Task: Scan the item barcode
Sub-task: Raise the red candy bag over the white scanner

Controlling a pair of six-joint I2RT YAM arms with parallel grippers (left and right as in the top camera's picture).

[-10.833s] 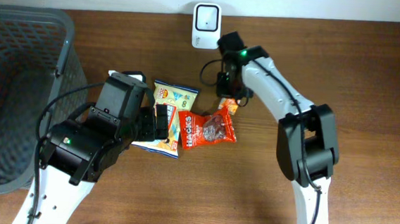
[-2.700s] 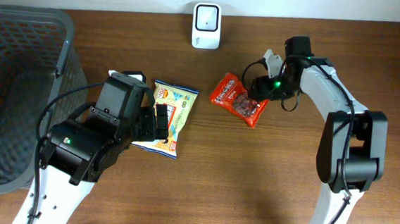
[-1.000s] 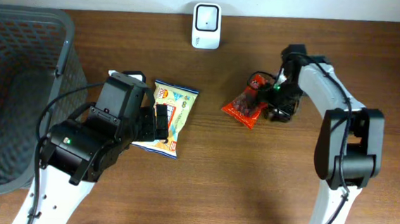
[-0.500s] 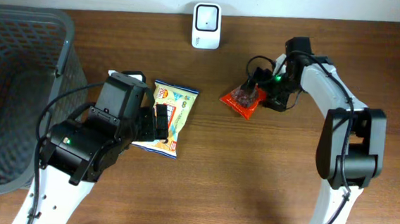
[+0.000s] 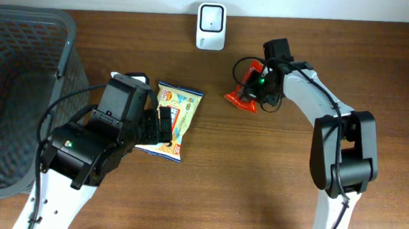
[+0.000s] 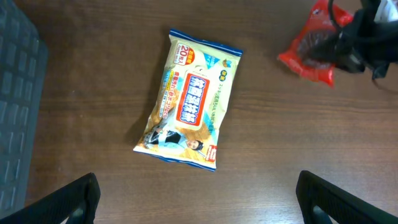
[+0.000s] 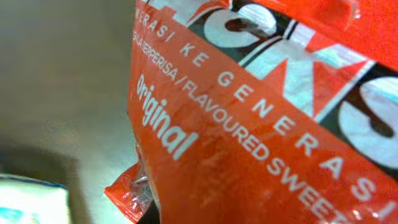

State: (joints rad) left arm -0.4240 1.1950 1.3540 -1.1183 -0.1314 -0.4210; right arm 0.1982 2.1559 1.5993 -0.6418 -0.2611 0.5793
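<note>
My right gripper is clamped on the red snack packet, which it holds tipped up off the wood, down and to the right of the white scanner, near it but apart; the scanner stands at the table's far edge against the wall. The left gripper is spread wide and holds nothing; its fingertips sit in the bottom corners of its own camera. The yellow packet lies flat just ahead of it; the grey basket fills the left end. The table shows bare wood along the near side and out past the right arm. Overhead, the left arm covers part of the yellow packet; the left wrist shows its whole face. Only the right wrist reads the red packet's print: "Original", "FLAVOURED SWEET".
</note>
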